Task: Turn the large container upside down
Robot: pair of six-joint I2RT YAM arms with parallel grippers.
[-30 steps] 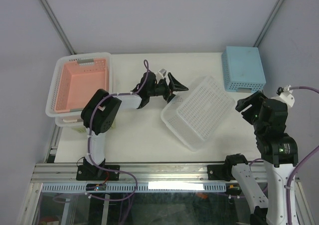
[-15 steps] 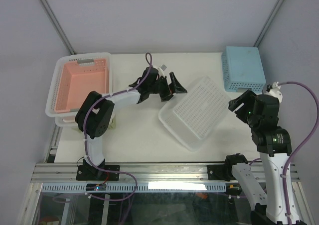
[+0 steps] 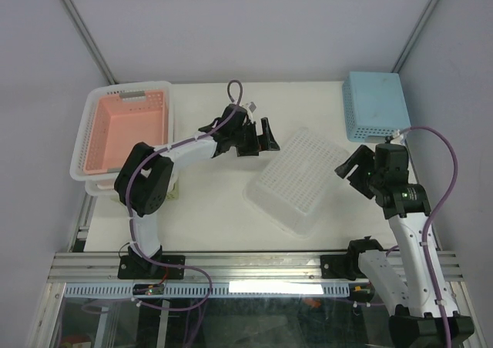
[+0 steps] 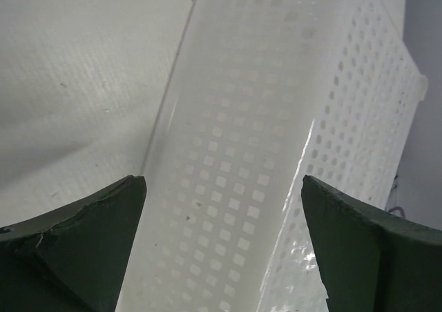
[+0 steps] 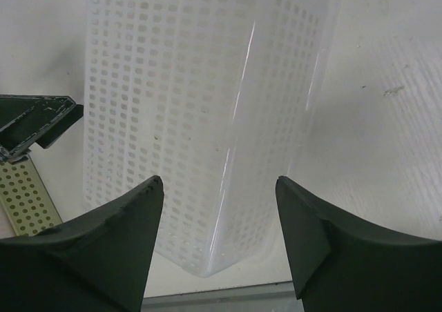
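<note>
Flip step judged complete: large container (image 3: pixel 300 180) lies base-up at frame centre on tabletop (image 3: pixel 208 209). Left tool (image 3: pixel 268 138) wide, right tool (image 3: pixel 349 165) part-open, both empty. Next: retract both clear

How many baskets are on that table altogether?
4: the large container mid-table, a blue basket at the far right corner, a pink basket nested inside a white basket at the left. Another may be stacked beneath.

Both arms reach inward, left claw (image 3: pixel 271 136) spread wide, right claw (image 3: pixel 347 175) partly spread.
</note>
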